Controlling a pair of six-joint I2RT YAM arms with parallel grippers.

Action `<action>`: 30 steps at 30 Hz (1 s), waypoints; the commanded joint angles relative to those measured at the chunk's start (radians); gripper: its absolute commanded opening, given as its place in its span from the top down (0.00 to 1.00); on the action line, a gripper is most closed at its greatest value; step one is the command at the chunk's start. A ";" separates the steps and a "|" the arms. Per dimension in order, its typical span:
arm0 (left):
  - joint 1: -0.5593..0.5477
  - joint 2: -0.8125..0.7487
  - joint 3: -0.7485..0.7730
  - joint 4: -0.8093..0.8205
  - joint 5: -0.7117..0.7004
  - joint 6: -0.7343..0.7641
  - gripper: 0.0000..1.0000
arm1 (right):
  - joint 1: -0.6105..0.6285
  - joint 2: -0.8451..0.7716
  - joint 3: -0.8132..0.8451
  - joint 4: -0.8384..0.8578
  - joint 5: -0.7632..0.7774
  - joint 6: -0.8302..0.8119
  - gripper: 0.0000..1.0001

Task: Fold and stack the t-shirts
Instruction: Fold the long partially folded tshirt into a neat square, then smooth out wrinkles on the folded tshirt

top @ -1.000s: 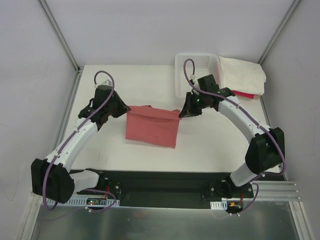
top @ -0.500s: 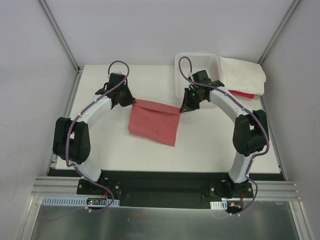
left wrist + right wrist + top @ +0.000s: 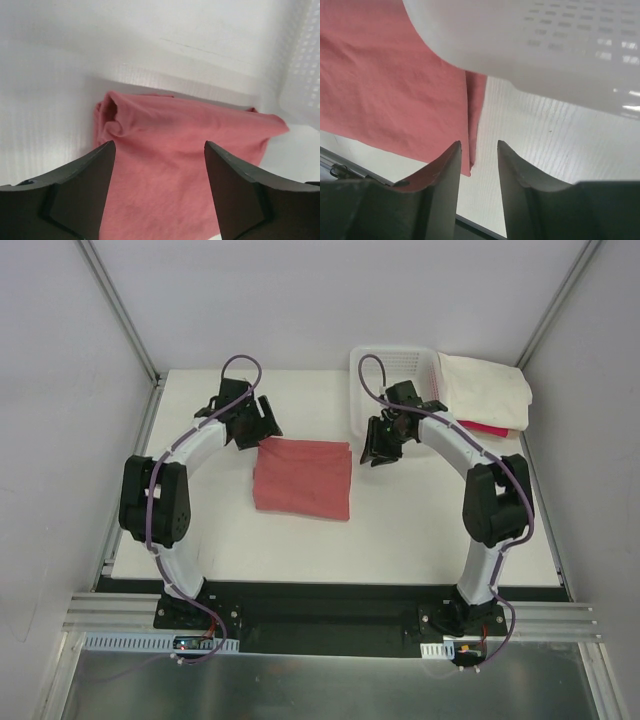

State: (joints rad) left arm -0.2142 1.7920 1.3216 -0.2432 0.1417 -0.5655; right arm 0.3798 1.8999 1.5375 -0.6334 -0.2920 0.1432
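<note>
Near, on the table (image 3: 420, 530): dusty salmon-red t-shirt (image 3: 302, 478) folded flat, no longer strung up by its far corners as half a second ago. Past its far-left corner, left gripper (image 3: 265, 421), jaws now wide apart, empty. By the far-right corner, right gripper (image 3: 380, 454), parted too, off the cloth, beside the basket (image 3: 392, 365). Farther right, cream-white t-shirt (image 3: 487, 388) over bright pink-red one (image 3: 492, 428), unmoved.
</note>
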 commanded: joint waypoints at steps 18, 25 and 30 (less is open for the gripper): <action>-0.054 -0.540 -0.378 0.057 0.255 -0.045 0.01 | 0.188 -0.210 -0.088 0.279 -0.127 0.079 0.03; -0.059 -0.462 -0.496 0.168 0.360 -0.096 0.01 | 0.211 0.043 0.117 0.232 0.024 0.095 0.03; -0.059 -0.385 -0.524 0.182 0.354 -0.080 0.01 | 0.212 0.220 0.271 0.206 0.099 0.076 0.03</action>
State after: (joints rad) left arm -0.2741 1.3766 0.8135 -0.1322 0.4522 -0.6430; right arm 0.5896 2.0228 1.6817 -0.4023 -0.2844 0.2237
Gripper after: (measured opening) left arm 0.992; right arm 0.966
